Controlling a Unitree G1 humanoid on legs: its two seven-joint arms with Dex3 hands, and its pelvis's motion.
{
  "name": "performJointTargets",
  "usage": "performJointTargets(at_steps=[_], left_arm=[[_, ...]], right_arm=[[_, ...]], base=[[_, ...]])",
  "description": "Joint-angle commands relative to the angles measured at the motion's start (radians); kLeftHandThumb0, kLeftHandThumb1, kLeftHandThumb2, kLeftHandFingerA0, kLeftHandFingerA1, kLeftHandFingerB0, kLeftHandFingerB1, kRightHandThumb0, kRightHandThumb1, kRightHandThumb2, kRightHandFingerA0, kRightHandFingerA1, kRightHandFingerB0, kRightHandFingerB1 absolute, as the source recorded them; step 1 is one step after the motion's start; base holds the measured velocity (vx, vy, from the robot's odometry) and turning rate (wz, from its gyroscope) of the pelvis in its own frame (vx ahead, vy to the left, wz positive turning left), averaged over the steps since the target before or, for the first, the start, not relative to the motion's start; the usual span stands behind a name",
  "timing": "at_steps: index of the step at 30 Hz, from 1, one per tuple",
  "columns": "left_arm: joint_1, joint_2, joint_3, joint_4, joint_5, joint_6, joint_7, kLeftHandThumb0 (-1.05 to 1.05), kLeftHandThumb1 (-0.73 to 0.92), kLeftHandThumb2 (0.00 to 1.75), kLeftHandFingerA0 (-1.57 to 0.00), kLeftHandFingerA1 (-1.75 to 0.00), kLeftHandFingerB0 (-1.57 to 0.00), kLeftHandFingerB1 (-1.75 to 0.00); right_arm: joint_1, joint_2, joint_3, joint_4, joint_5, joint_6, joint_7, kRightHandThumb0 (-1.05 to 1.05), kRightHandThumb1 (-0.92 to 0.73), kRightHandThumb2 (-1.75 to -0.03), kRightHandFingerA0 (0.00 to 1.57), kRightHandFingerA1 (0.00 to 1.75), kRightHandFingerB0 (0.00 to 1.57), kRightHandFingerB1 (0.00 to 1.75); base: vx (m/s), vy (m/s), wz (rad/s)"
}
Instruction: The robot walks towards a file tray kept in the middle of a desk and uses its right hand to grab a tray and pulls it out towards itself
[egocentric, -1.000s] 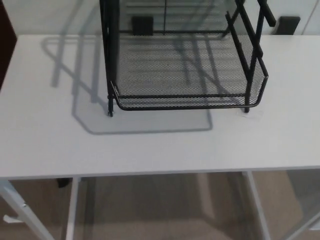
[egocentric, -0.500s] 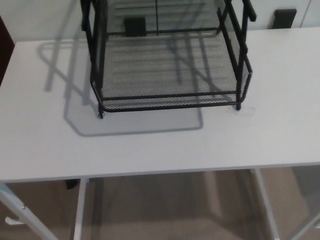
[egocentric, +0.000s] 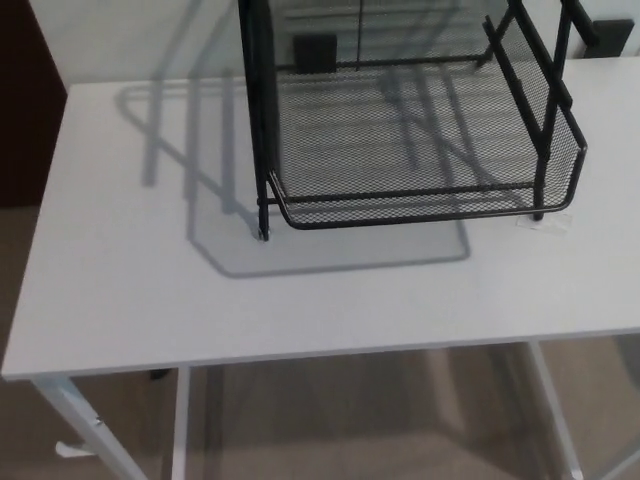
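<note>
Since half a second ago my whole view has swung — the file tray (egocentric: 420, 120) and the desk (egocentric: 150, 290) under it have shifted together toward picture right, so it is the head camera that moved, not the things. From my station I see the black wire-mesh tray standing on the white desk, in the upper middle-right of the frame, its rounded front lip facing me and its upright posts running out of the top edge. The bottom mesh shelf looks bare. A thin clear tab (egocentric: 545, 222) lies on the desk just by the front right post. Shadows of the frame fall to the left across the desktop. Two dark blocks (egocentric: 314, 50) sit behind the tray at the desk's far edge. Below the near edge I see white desk legs (egocentric: 180, 420) and beige floor (egocentric: 350, 420). Neither of my hands shows — left and right both out of view, so their fingers I cannot report.
</note>
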Motion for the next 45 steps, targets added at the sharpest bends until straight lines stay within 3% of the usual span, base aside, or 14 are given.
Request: performJointTargets(at_steps=[1,2,6,8,9,12,14,16,21,28,36,38,42,45], left_arm=[[-0.002,0.007,-0.012,-0.009,0.018,-0.029,0.012,-0.32,0.32,0.87,-0.55,-0.7,-0.37,-0.59],[0.002,0.006,-0.014,-0.017,0.021,-0.024,0.024,-0.31,0.31,0.85,-0.57,-0.7,-0.38,-0.6],[-0.003,0.01,-0.022,-0.003,0.026,-0.035,0.027,-0.3,0.3,0.85,-0.55,-0.71,-0.38,-0.6],[-0.005,0.011,-0.027,0.003,0.032,-0.042,0.033,-0.31,0.3,0.84,-0.56,-0.7,-0.39,-0.6],[-0.007,0.014,-0.029,0.01,0.033,-0.049,0.029,-0.22,0.58,0.57,-0.54,-0.45,-0.39,-0.38],[0.001,0.016,-0.034,0.011,0.035,-0.059,0.018,-0.19,0.59,0.57,-0.59,-0.44,-0.38,-0.36],[0.016,0.011,-0.043,-0.014,0.033,-0.052,0.005,-0.2,0.59,0.57,-0.57,-0.44,-0.39,-0.37],[0.029,0.004,-0.051,-0.051,0.029,-0.04,-0.004,-0.19,0.61,0.58,-0.57,-0.44,-0.4,-0.37],[0.168,-0.055,-0.145,-0.338,0.038,0.035,-0.037,-0.2,0.58,0.57,-0.56,-0.43,-0.36,-0.36],[0.289,-0.074,-0.253,-0.483,0.077,0.041,-0.065,-0.24,0.58,0.57,-0.55,-0.42,-0.38,-0.35],[0.358,-0.052,-0.294,-0.433,0.11,-0.038,-0.084,-0.25,0.56,0.56,-0.45,-0.41,-0.35,-0.34],[0.373,-0.046,-0.291,-0.384,0.114,-0.08,-0.088,-0.25,0.57,0.57,-0.5,-0.42,-0.35,-0.34],[0.392,-0.034,-0.293,-0.333,0.117,-0.127,-0.093,-0.25,0.6,0.58,-0.5,-0.42,-0.35,-0.34],[0.398,-0.024,-0.304,-0.342,0.133,-0.142,-0.075,-0.3,0.56,0.56,-0.45,-0.41,-0.35,-0.34]], right_arm=[[-0.003,-0.013,0.003,-0.014,-0.016,-0.035,-0.013,-0.2,-0.57,-0.56,0.53,0.53,0.36,0.41],[-0.001,-0.011,0.004,-0.019,-0.019,-0.03,-0.019,-0.16,-0.39,-0.86,0.46,0.65,0.23,0.53],[-0.006,-0.019,0.001,-0.001,-0.017,-0.037,-0.005,-0.17,-0.4,-0.87,0.46,0.65,0.22,0.53],[-0.008,-0.02,0.002,0.005,-0.021,-0.047,-0.002,-0.18,-0.4,-0.86,0.44,0.64,0.23,0.53],[-0.001,-0.017,0.004,-0.006,-0.021,-0.046,-0.003,-0.21,-0.58,-0.56,0.51,0.53,0.35,0.41],[0.013,-0.009,0.005,-0.019,-0.025,-0.049,-0.012,-0.21,-0.57,-0.56,0.52,0.53,0.35,0.4],[0.078,0.026,0.022,-0.159,-0.016,-0.021,-0.029,-0.19,-0.4,-0.87,0.45,0.66,0.23,0.53],[0.138,0.053,0.045,-0.289,-0.014,-0.007,-0.036,-0.23,-0.58,-0.57,0.48,0.54,0.36,0.41],[0.418,0.122,0.169,-0.772,-0.118,-0.196,-0.052,-0.45,-0.45,-0.76,0.44,0.56,0.36,0.5],[0.544,0.162,0.097,-1.234,-0.04,-0.354,-0.023,-0.45,-0.58,-0.57,0.47,0.41,0.39,0.35],[0.294,0.069,-0.126,-1.413,-0.121,-0.577,-0.144,-0.47,-0.47,-0.75,0.36,0.52,0.27,0.44],[0.204,-0.012,-0.17,-1.413,-0.153,-0.57,-0.166,-0.43,-0.6,-0.59,0.4,0.48,0.35,0.32],[0.057,-0.12,-0.137,-1.413,-0.212,-0.466,-0.156,-0.52,-0.46,-0.77,0.31,0.6,0.27,0.46],[-0.302,-0.209,0.001,-1.413,-0.467,-0.212,-0.048,-0.57,-0.45,-0.77,0.25,0.68,0.2,0.54]], base=[[0.03,-0.088,0.08],[0.02,-0.086,0.05],[0.0,-0.02,0.01],[0.0,0.0,0.0],[0.0,0.0,0.0],[0.0,0.0,0.0],[0.0,0.0,0.0],[0.0,0.0,0.0],[0.0,0.0,0.0],[0.0,0.0,0.0],[0.0,0.0,0.0],[0.0,0.0,0.0],[0.0,0.0,0.0],[0.0,0.0,0.0]])
